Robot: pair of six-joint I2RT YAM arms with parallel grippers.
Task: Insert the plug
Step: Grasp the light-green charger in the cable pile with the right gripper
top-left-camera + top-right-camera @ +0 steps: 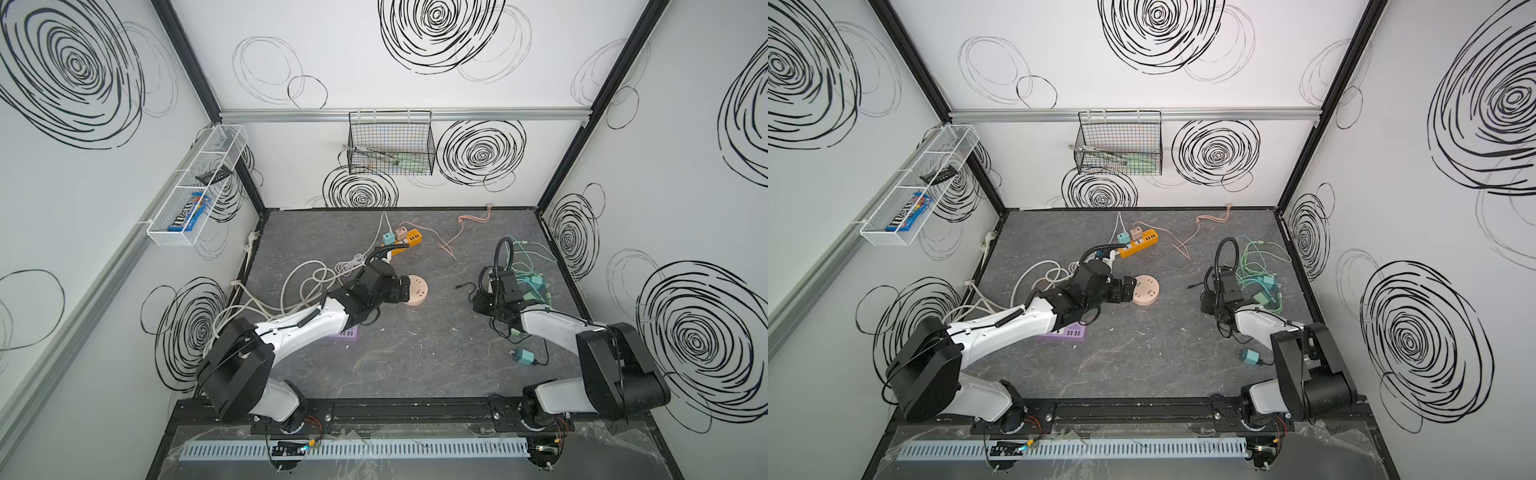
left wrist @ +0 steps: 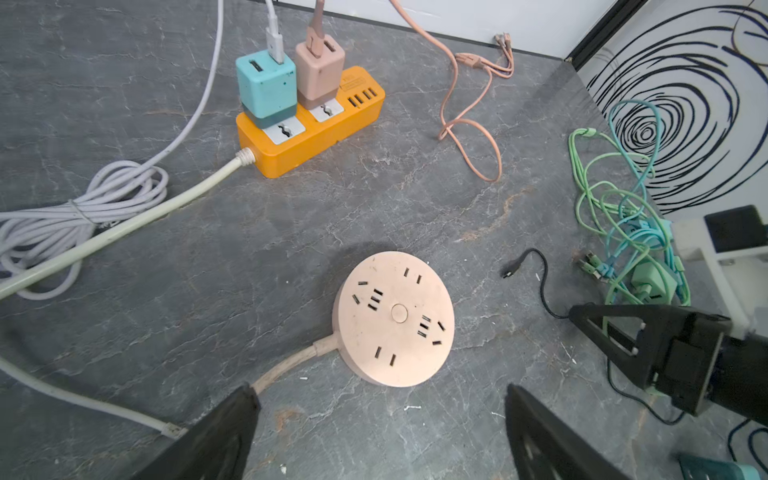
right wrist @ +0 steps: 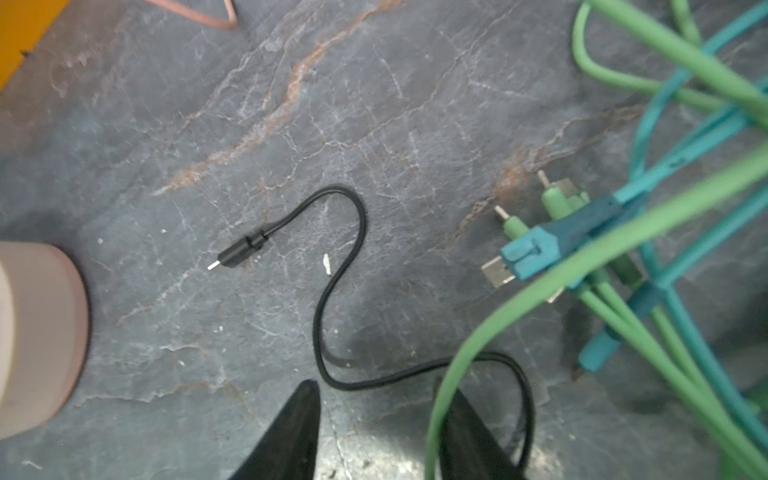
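Observation:
A round pink socket block (image 1: 419, 291) (image 1: 1146, 291) lies flat mid-table; its face with several slot pairs shows in the left wrist view (image 2: 395, 320). My left gripper (image 2: 380, 395) (image 1: 404, 289) hovers at its near edge, open and empty. A thin black cable with a small plug tip (image 3: 235, 255) (image 2: 510, 271) snakes across the floor. My right gripper (image 3: 374, 386) (image 1: 483, 305) sits low over it; its jaws stand apart with only bare floor between them, and the cable runs just past the tips. A teal plug adapter (image 1: 524, 356) (image 1: 1250, 356) lies loose near the right arm.
An orange power strip (image 2: 316, 129) at the back holds a teal and a pink charger. Green and teal cables (image 3: 623, 257) tangle beside my right gripper, and one green loop crosses a finger. White cord coils (image 1: 307, 278) lie left. A purple strip (image 1: 1067, 332) shows under the left arm.

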